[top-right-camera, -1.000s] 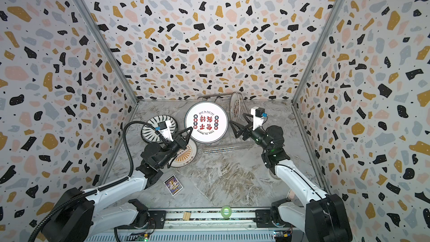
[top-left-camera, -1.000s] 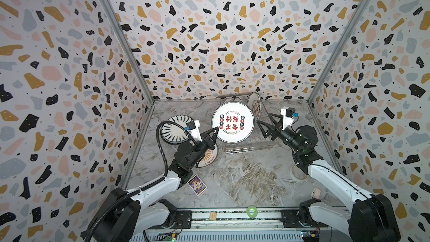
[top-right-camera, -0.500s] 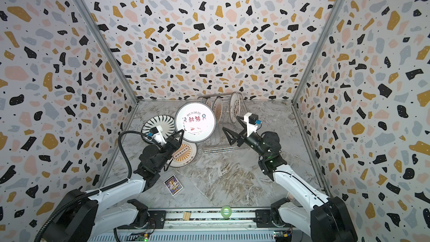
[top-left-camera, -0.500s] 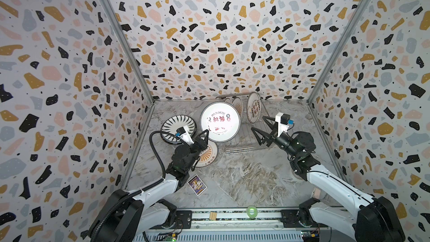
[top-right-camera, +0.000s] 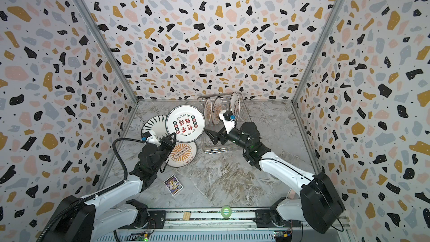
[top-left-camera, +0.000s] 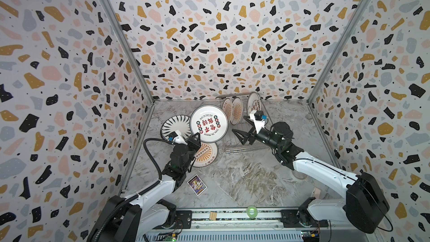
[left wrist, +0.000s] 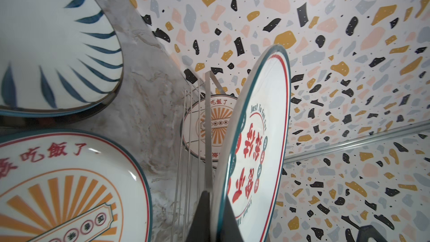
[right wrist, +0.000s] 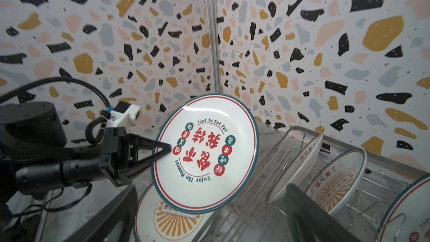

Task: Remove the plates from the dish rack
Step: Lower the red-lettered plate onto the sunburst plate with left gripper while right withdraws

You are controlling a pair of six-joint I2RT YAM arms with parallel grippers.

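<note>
My left gripper [right wrist: 168,147] is pinched down on a small bite of the rim of the round white plate with red characters and a teal-and-red border [top-left-camera: 208,123]. I hold it on edge and tilted, beside the silver wire dish rack [top-left-camera: 242,150] and over the flat-lying white plate with the orange sunburst [top-left-camera: 206,155]. A white plate with dark radiating stripes [top-left-camera: 174,125] lies flat just beyond. My right gripper [top-left-camera: 238,136] hangs spread wide and empty above the rack's near end. Three more patterned white plates [top-left-camera: 237,110] stand upright at the rack's far end. My worry is that thin hold: I judge the plate could pivot or slip between my fingers and drop onto the sunburst plate, chipping both. If I lay it down carelessly, its edge could also catch the striped plate. My right fingers, so wide, could snag the rack's wires as they reach in. I cannot tell whether the held plate's lower edge touches the sunburst plate. My left wrist view shows only part of my fingers at the rim. The right wrist view cuts off the nearest racked plate, and how the prongs seat those three is hard to make out.
</note>
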